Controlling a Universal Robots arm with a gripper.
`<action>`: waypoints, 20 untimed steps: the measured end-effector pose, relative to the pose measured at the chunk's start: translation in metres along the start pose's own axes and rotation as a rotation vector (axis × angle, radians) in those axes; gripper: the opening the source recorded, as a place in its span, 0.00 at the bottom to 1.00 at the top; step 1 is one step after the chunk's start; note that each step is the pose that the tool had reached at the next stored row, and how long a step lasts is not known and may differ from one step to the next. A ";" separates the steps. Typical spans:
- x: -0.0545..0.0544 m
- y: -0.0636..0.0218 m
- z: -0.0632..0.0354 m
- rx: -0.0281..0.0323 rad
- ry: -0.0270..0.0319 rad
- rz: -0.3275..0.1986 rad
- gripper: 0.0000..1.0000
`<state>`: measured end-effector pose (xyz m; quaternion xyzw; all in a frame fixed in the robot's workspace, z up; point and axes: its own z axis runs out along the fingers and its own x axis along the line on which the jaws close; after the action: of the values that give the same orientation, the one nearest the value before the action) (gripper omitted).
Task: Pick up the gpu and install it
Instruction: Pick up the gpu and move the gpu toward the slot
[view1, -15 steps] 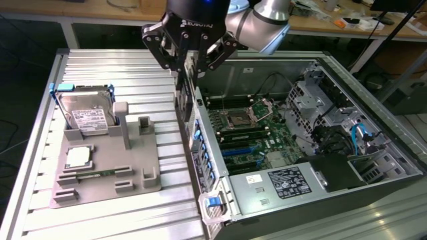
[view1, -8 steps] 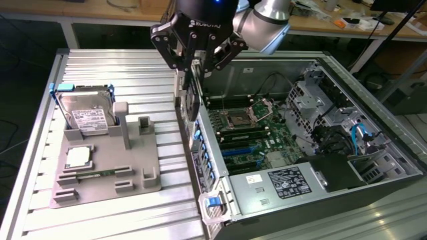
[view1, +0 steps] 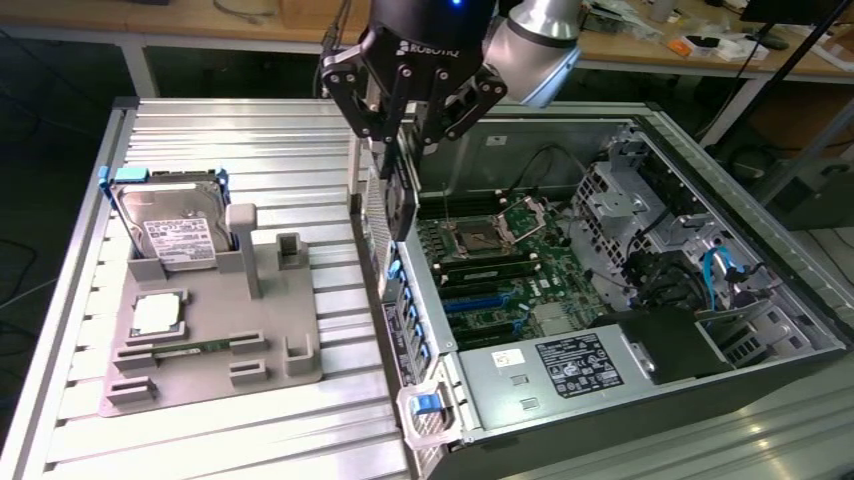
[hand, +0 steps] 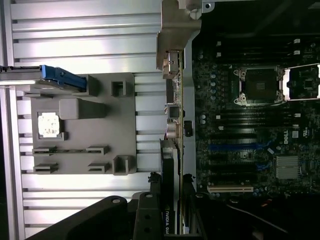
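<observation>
Exterior view: gripper (view1: 407, 145) clamped on gpu (view1: 391, 195), long axis hanging 6 o'clock from jaws; mobo slots (view1: 474, 298) at 5 o'clock, apart.

Hides one face of the gpu (hand: 172, 127), turned nearly edge-on. Cuts off the arm (view1: 534, 40) at the exterior view's top edge. Leaves the label (view1: 176, 240) on the hard drive (view1: 160, 197) too small to read.
</observation>
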<state>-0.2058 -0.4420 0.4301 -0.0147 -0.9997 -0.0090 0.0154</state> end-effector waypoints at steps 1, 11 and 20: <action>-0.002 0.0001 -0.0001 0.0000 0.0000 0.000 0.27; -0.017 0.0005 -0.0005 0.0000 0.0000 0.000 0.27; -0.030 0.0009 -0.0009 0.0000 0.0000 0.000 0.27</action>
<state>-0.1757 -0.4420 0.4301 -0.0147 -0.9997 -0.0090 0.0154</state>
